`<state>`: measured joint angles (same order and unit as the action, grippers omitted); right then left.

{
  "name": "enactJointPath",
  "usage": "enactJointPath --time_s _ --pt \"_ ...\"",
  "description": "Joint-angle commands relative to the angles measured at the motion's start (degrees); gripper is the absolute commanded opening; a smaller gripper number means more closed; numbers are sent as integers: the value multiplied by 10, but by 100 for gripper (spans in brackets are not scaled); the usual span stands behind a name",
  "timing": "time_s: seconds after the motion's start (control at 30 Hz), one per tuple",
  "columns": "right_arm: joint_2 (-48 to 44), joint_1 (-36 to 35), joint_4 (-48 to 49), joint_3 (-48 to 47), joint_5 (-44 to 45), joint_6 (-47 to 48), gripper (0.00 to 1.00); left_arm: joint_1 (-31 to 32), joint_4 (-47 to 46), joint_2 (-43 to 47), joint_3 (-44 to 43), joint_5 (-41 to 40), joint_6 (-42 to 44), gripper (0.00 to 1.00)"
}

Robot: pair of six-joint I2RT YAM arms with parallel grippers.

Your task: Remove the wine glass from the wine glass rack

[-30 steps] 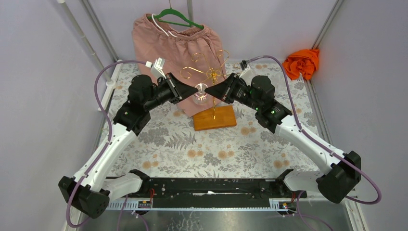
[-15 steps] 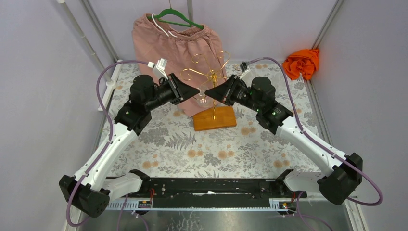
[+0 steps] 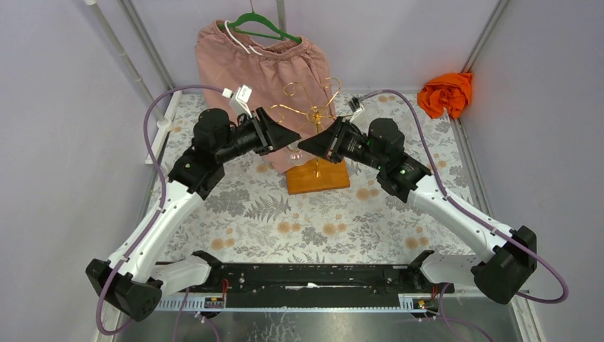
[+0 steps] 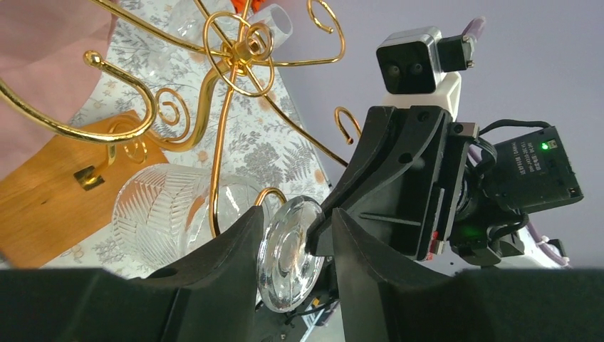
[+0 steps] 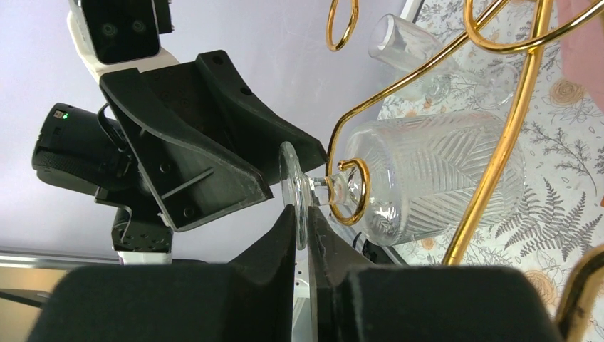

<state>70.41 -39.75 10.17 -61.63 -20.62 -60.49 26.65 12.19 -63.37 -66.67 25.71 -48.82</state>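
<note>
**Right end effector pinching the glass foot, left one standing open**

My right end effector (image 5: 299, 214) is clamped on the flat round foot of the wine glass (image 5: 434, 174). Its two fingers are pressed together on the rim of that disc.

My left end effector (image 4: 293, 221) faces it from the other side, jaws parted about halfway. The foot sits between its fingers (image 4: 235, 242), and I cannot tell whether either one touches the glass.

The wine glass is upside down and hangs on the wine glass rack (image 3: 313, 114). Its stem is threaded through the curled loop at the end of one gold wire arm. The leaf-patterned bowl lies on one side of that loop and the foot on the other.

From above, both end effectors meet tip to tip just left of the central post, over the rear left corner of the rack's orange-brown wooden base. The base rests on the flower-patterned worktop (image 3: 320, 228).

Behind the rack, a pink garment (image 3: 249, 64) hangs on a green hanger (image 3: 263, 27).
</note>
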Motion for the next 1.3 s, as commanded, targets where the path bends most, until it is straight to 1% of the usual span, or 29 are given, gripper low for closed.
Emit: enactJointPath --time_s 0.0,0.17,0.33,0.43,0.8,1.27 --pt "-6 -10 -6 3 8 -6 0 11 42 10 -63 -23 48 47" --pt "-7 -11 -20 -5 25 2 0 11 116 17 -116 -106 96 48" --pt "8 -11 -23 -18 21 2 0 11 164 26 -150 -168 128 48" --pt "16 -10 -17 -21 12 -1 0 11 175 36 -155 -192 139 48" --pt "40 -11 -16 -46 13 4 0 11 174 43 -140 -202 142 48" --pt "37 -12 -72 -95 55 41 0 11 158 45 -114 -192 133 47"
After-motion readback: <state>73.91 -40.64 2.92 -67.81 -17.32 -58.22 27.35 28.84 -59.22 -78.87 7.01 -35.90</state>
